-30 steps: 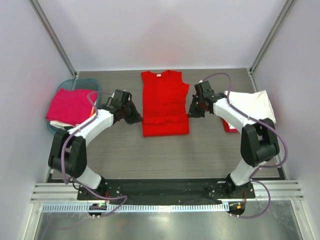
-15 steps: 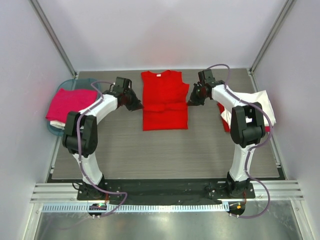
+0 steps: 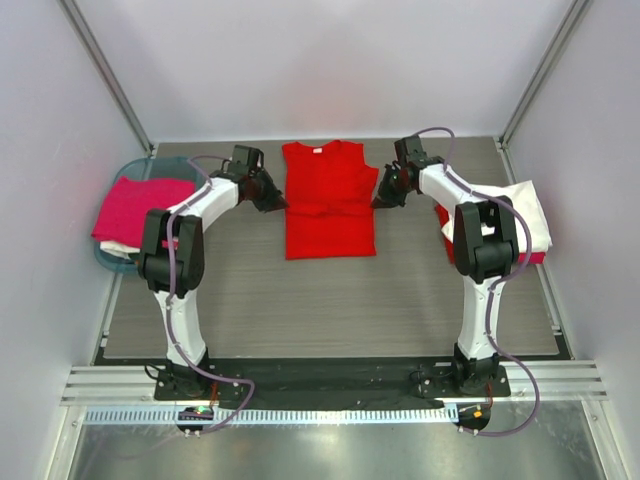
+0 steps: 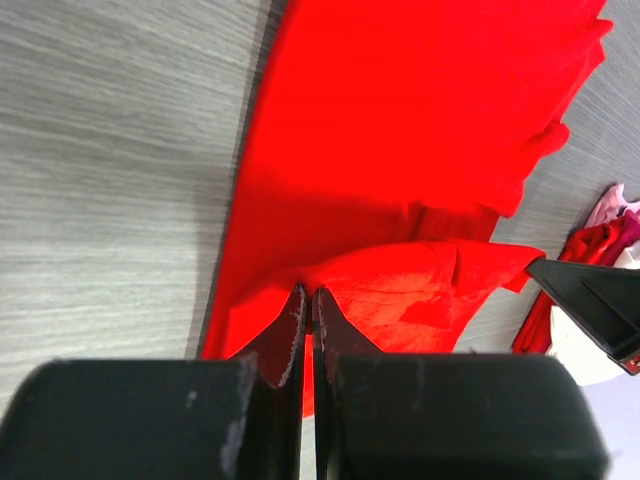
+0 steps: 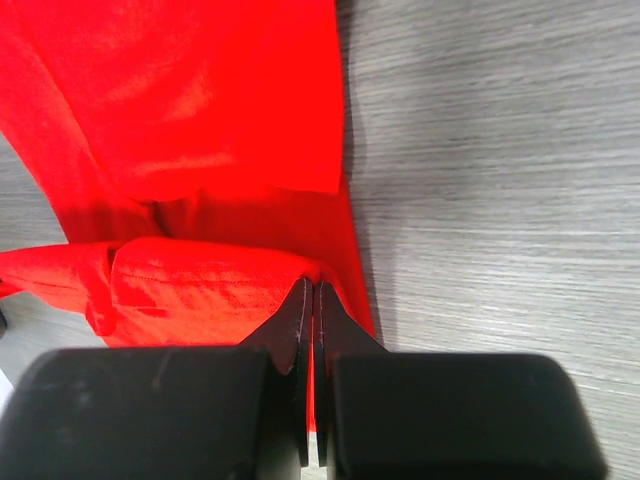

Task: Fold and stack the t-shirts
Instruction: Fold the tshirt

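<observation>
A bright red t-shirt (image 3: pixel 330 205) lies in the middle back of the table, neck away from me, its lower part lifted and folded over. My left gripper (image 3: pixel 276 200) is shut on the shirt's left bottom edge (image 4: pixel 300 285). My right gripper (image 3: pixel 381 198) is shut on the right bottom edge (image 5: pixel 310 275). Both hold the hem raised over the shirt's middle. A magenta pink t-shirt (image 3: pixel 140 205) lies over the teal basket at the left. A white t-shirt (image 3: pixel 510 205) lies at the right on red cloth.
The teal basket (image 3: pixel 108 256) stands at the table's left edge. The pile with the white shirt sits at the right edge; a bit of it shows in the left wrist view (image 4: pixel 590 250). Grey walls and metal posts enclose the back and sides.
Both grippers have carried the red shirt's bottom hem away from me toward the neck. The shirt's visible length has shortened as the lower part folds over.
</observation>
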Tool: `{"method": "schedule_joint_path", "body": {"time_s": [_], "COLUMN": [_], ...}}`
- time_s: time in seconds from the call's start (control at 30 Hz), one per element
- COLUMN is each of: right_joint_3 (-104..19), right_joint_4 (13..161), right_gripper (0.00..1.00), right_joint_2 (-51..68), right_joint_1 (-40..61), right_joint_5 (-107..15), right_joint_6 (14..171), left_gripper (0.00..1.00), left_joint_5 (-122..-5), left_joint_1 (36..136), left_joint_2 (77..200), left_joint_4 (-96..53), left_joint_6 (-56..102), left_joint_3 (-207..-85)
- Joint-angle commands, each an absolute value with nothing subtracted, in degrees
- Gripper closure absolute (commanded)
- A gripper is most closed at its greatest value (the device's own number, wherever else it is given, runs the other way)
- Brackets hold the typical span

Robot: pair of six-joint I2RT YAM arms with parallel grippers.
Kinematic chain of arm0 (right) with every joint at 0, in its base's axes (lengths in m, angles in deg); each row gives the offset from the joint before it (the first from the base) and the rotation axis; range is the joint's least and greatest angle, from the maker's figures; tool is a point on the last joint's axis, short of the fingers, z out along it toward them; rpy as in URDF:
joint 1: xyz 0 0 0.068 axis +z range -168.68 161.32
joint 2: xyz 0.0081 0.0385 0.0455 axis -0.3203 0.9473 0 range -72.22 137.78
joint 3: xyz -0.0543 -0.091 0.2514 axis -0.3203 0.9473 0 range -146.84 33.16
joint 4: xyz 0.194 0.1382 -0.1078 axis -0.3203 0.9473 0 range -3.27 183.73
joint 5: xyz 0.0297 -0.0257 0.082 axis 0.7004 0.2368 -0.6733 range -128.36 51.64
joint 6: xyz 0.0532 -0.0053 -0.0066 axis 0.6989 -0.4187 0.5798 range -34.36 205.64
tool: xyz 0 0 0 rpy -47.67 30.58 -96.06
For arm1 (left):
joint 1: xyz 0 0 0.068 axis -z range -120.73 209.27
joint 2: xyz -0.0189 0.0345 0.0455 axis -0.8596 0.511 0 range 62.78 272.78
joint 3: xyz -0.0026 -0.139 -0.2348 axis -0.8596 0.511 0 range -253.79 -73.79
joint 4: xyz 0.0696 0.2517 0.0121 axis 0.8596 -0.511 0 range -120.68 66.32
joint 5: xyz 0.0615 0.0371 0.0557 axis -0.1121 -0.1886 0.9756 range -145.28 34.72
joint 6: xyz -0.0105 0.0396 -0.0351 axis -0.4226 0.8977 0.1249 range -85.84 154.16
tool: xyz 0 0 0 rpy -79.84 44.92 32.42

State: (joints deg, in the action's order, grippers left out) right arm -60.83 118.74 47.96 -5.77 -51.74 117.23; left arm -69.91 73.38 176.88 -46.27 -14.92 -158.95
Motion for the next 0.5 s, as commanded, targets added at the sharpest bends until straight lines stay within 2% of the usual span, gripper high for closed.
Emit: {"method": "schedule_joint_path", "body": {"time_s": [0.0,0.17,0.23,0.27,0.3,0.33,0.37,0.4,0.47], "right_joint_3": [-64.39,-66.76,-68.34,-68.78,-69.14,-69.05,-68.79,-67.66,-65.9], "right_joint_4": [118.64,118.73,118.99,119.08,118.99,119.08,118.99,118.99,118.73], "right_gripper": [0.99,0.99,0.96,0.71,0.58,0.46,0.26,0.25,0.25], "right_joint_2": [47.92,49.24,50.47,50.91,50.91,50.56,50.04,48.64,47.14], "right_joint_1": [-6.64,-6.73,-6.73,-6.73,-6.82,-6.73,-6.73,-6.82,-6.73], "right_joint_5": [-52.24,-52.59,-52.94,-52.77,-52.68,-52.59,-52.68,-52.16,-52.15], "right_joint_6": [116.92,117.01,117.1,117.1,117.19,117.1,116.67,116.49,115.87], "left_gripper": [1.0,0.99,0.94,0.7,0.6,0.45,0.38,0.34,0.31], "left_joint_5": [-71.53,-72.59,-72.94,-73.29,-73.38,-73.38,-72.08,-71.54,-71.36], "left_joint_1": [72.37,72.1,72.02,71.93,71.93,71.93,71.93,71.93,71.93], "left_joint_2": [178.44,180.98,181.86,182.3,182.83,182.84,182.49,180.92,178.89], "left_joint_4": [-46.09,-46.35,-46.44,-46.44,-46.88,-47.06,-47.41,-48.11,-47.85], "left_joint_6": [-14.44,-14.44,-14.53,-14.53,-14.27,-13.31,-13.13,-12.87,-12.25], "left_joint_3": [-162.46,-165.45,-166.85,-167.3,-167.82,-168.35,-168.09,-167.05,-164.94]}}
